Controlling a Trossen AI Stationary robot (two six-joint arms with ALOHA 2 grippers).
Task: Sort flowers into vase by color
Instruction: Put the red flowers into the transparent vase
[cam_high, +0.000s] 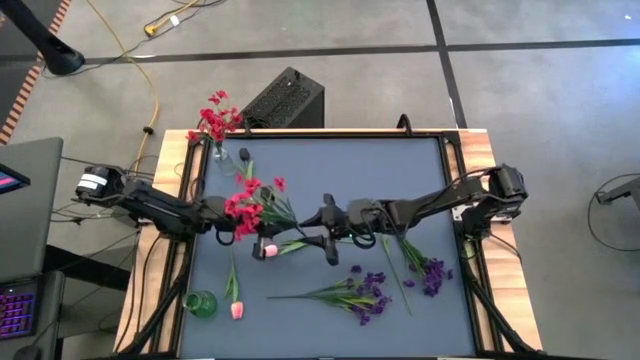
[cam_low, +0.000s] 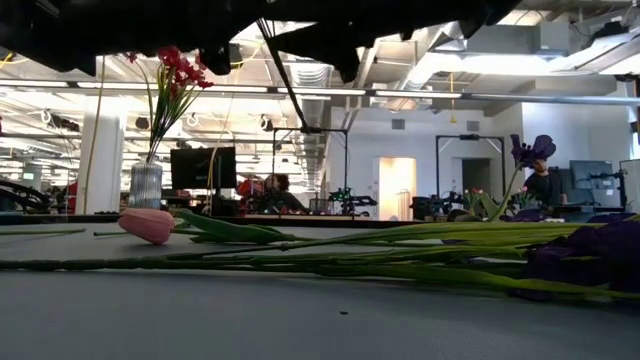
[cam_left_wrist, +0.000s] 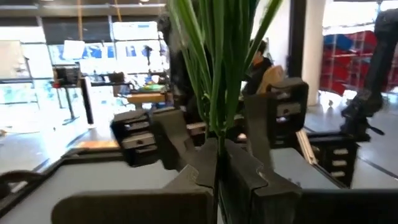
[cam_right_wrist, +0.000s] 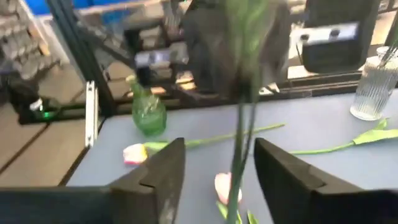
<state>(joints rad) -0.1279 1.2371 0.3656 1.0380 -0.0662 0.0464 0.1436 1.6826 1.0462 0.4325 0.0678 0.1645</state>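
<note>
My left claw (cam_left_wrist: 217, 171) clamps the red-blossomed, green-stemmed spray (cam_high: 248, 200) mid-worktop (cam_high: 330, 155); my right claw (cam_right_wrist: 214, 171) stands open, handing it over.

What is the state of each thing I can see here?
Left gripper: jaws shut on a red flower stem.
Right gripper: jaws open around that stem.
Clear vase: upright, holds red flowers.
Green vase: upright, empty.
Pink tulips: lying flat.
Purple flowers: lying flat.

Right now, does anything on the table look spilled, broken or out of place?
Nothing stands out. The clear vase and the green vase stand upright; pink tulips and purple flowers lie loose, unsorted, on the table.
</note>
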